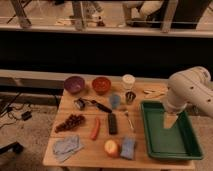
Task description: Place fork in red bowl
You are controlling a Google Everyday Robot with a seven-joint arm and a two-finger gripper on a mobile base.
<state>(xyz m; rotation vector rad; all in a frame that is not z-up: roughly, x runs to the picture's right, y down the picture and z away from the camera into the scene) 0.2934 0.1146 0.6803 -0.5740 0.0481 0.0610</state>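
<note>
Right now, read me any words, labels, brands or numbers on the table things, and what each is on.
None can be read.
No text shows on the white cup, black bar or green tray.
None shows on the gripper, hanging above the tray, either.

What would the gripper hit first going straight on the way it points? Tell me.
Probably the green tray's bare floor: the gripper hangs above it, pointing down, with nothing visible between.

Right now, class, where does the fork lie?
In the camera view the fork lies right of centre, between the black bar and the green tray; the hand hangs over that tray.
</note>
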